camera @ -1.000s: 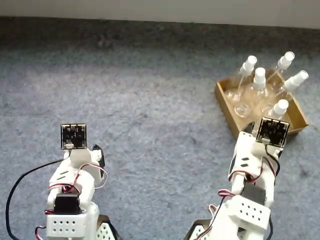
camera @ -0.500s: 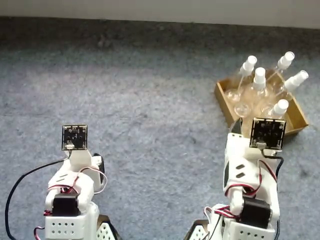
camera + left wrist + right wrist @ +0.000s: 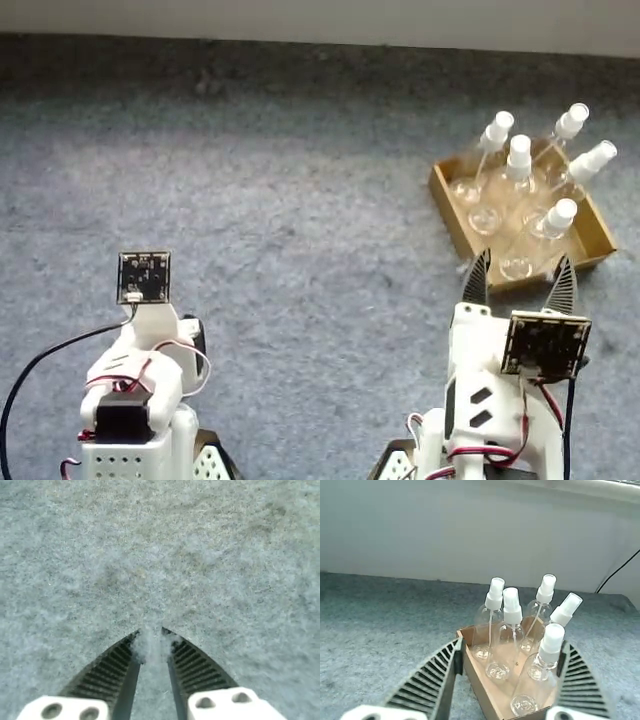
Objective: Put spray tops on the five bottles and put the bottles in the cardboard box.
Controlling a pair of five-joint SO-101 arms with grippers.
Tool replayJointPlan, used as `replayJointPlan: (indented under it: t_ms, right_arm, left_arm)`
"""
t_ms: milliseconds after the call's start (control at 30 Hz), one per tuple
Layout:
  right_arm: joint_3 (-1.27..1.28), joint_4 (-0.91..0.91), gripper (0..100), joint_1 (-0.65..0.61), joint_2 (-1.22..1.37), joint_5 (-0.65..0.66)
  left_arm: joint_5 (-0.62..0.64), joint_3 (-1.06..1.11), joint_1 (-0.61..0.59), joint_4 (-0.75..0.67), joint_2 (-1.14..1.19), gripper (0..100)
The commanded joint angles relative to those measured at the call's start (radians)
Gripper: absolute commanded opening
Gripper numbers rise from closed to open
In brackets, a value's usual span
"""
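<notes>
Cardboard and clear plastic are gathered at the far right of the grey carpet, where all five bottles are stood inside the cardboard box. Each is capped with a white spray top. The bottles are set on their bases, with their long axes upright but leaning apart towards the box walls.

The right gripper is held just short of the box's near wall, its jaws spread wide and nothing gripped between them. The box lies straight ahead of it, and the nearest bottle is framed between the two fingertips.

The left gripper is parked well apart over bare carpet. Its jaws are drawn in to a narrow gap and nothing is held.

Every bottle is capped and boxed, so the task is judged to be finished or all but finished. Should any bottle need steadying, it would be reached far more readily by the right arm, and care would be needed not to nudge the leaning tops.
</notes>
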Motion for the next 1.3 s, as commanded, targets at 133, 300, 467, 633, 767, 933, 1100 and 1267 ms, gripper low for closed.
replayJointPlan:
  t_ms: [133,300,467,633,767,933,1100,1267]
  right_arm:
    - [-0.051,0.051,25.6,-0.007,-0.015,0.003]
    - [-0.018,0.051,25.6,-0.007,-0.015,0.005]
    - [0.159,0.042,25.6,-0.008,-0.015,0.009]
    - [0.297,0.007,25.6,-0.038,-0.015,0.009]
    - [0.395,-0.056,25.6,-0.134,-0.015,0.009]
    - [0.498,-0.059,25.6,-0.166,-0.015,0.008]
    - [0.535,-0.062,25.6,-0.202,-0.015,0.009]
    - [0.604,-0.062,25.6,-0.234,-0.015,0.005]
  left_arm:
    - [-0.009,-0.025,-0.007,0.046,-0.007,1]
    - [-0.005,0.076,-0.007,-0.110,-0.007,1]
    - [-0.005,0.185,-0.005,-0.265,-0.007,1]
    - [-0.008,0.189,0.073,-0.278,-0.005,1]
    - [-0.008,0.189,0.096,-0.242,-0.005,1]
    - [-0.008,0.189,0.096,-0.241,-0.005,1]
    - [-0.008,0.189,0.096,-0.241,-0.005,1]
    - [-0.008,0.189,0.096,-0.241,-0.005,1]
